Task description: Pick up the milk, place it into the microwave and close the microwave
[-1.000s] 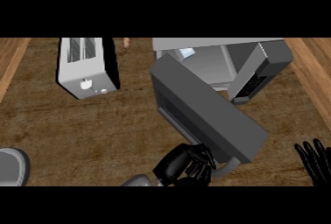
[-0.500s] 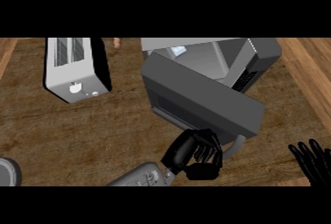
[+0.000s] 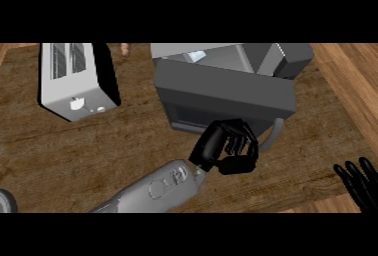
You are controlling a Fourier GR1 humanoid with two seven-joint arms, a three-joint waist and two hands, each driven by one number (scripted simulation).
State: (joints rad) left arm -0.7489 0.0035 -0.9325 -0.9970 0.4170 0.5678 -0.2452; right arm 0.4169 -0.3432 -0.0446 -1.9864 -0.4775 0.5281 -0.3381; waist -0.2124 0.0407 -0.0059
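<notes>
Since the door stood wide open a second ago and now lies almost flat across the front, the head view reads as the closing step nearly done; grey box-shaped microwave [image 3: 229, 52] sits top centre on the brown wood-grain desk [image 3: 88, 150]; its dark grey door [image 3: 221, 92] covers most of the opening, with only a narrow strip of cavity showing above the door's top edge; curved grey handle [image 3: 276, 134] at the door's lower right; left hand [image 3: 225, 147] has followed the door up and right, and lies against its lower edge just left of the handle; fingers [image 3: 235, 134] curled in, narrow, holding nothing, turned toward the door panel; grey forearm comes in from lower left; milk is nowhere on the desk in view; a pale bluish patch [image 3: 196, 56] in the cavity strip may be it, cannot tell for sure; judged already inside, so pick and place look done; what is left is the last push until the door seats; possible risk: curled fingers slip off the door's edge or catch the handle before it shuts; right hand [image 3: 359, 182] at the lower right edge, fingers straight and up, resting, well apart from the microwave; white and silver two-slot toaster [image 3: 74, 80] upper left, apart from the microwave, untouched.
</notes>
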